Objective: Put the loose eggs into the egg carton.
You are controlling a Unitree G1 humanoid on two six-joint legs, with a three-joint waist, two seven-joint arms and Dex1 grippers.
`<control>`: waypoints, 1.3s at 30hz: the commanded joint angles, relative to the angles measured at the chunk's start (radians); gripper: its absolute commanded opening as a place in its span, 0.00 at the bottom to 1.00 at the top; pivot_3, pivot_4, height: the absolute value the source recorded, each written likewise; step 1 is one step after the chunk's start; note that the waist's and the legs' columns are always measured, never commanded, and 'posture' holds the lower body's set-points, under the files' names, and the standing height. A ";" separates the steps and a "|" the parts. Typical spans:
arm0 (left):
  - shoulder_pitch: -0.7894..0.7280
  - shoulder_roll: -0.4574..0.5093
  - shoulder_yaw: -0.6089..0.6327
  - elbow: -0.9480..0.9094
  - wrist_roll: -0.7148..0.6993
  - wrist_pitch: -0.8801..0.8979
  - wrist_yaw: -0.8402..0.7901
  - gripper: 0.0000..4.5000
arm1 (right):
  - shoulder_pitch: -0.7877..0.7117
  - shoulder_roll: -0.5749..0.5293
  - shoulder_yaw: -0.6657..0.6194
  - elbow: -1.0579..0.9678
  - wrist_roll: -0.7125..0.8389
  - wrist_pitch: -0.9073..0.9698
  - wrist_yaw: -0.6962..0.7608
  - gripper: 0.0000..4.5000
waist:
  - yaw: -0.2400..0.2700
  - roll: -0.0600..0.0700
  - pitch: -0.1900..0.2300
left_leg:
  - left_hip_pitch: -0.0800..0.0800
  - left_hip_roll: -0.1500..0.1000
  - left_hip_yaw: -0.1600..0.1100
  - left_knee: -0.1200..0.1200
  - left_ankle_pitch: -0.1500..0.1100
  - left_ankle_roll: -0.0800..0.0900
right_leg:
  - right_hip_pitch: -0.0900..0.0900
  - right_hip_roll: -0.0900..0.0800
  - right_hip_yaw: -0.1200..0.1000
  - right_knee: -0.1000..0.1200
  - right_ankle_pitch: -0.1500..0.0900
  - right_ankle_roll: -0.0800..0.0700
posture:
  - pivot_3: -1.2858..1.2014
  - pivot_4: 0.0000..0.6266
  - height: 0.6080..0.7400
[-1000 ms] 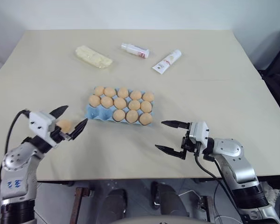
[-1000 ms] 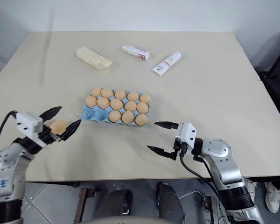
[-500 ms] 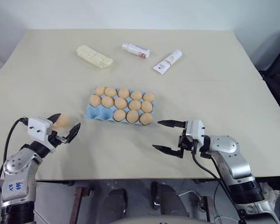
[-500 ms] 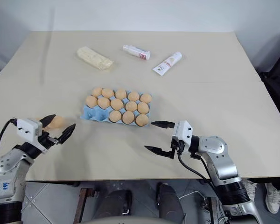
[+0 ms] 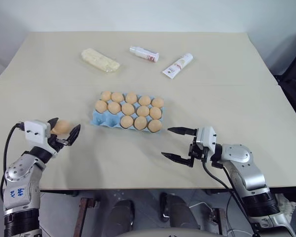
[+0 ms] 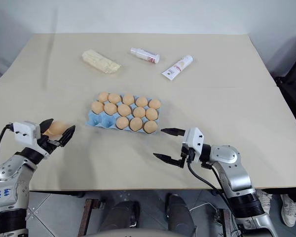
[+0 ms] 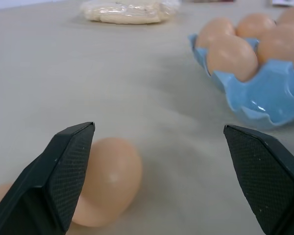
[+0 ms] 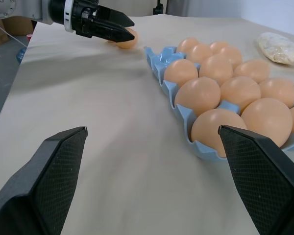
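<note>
I see bare worktop [image 5: 227, 94] all round the light blue egg carton [image 5: 99, 120] at mid-worktop; it holds thirteen tan eggs; one loose egg [image 5: 61, 127] lies near the left edge between the fingers of my wide left claw [image 5: 63, 131]; right claw [image 5: 177, 144] wide, empty, near the front edge

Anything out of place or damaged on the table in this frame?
One loose egg lies on the table left of the egg carton, between the open left gripper's fingers. The carton's near-left cups are empty. Nothing looks spilled or broken.
</note>
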 commanded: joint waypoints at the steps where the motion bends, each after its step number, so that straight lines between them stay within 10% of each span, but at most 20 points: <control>1: -0.019 -0.001 0.034 0.003 -0.033 0.020 0.018 0.99 | 0.000 0.004 -0.006 -0.031 0.009 -0.013 -0.003 1.00 | 0.000 0.000 0.000 | 0.000 0.000 0.000 0.000 0.000 0.000 | 0.000 0.000 0.000 0.000 0.000 0.000 | 0.52 0.24 1.00; 24: -0.099 0.027 -0.069 0.064 0.079 0.075 0.063 0.99 | -0.001 0.014 -0.009 -0.011 0.003 -0.030 -0.009 1.00 | -0.001 0.000 0.000 | -0.001 0.000 0.000 -0.001 0.000 0.000 | 0.000 0.000 0.000 -0.001 0.000 0.000 | 0.52 0.24 1.00; 33: -0.103 0.011 -0.063 0.050 0.050 0.057 0.034 0.43 | -0.001 0.016 -0.011 -0.004 -0.002 -0.040 -0.013 1.00 | -0.002 0.000 0.000 | -0.001 0.000 0.000 -0.001 0.000 0.000 | 0.000 0.000 0.000 -0.001 0.000 0.000 | 0.52 0.24 1.00; 39: -0.134 0.002 -0.097 -0.079 -0.032 -0.001 -0.089 0.39 | 0.008 0.013 -0.016 -0.007 -0.004 -0.041 -0.018 1.00 | 0.001 -0.001 0.000 | -0.001 0.000 0.000 -0.001 0.000 0.000 | -0.001 0.000 0.000 -0.001 0.000 0.000 | 0.52 0.24 1.00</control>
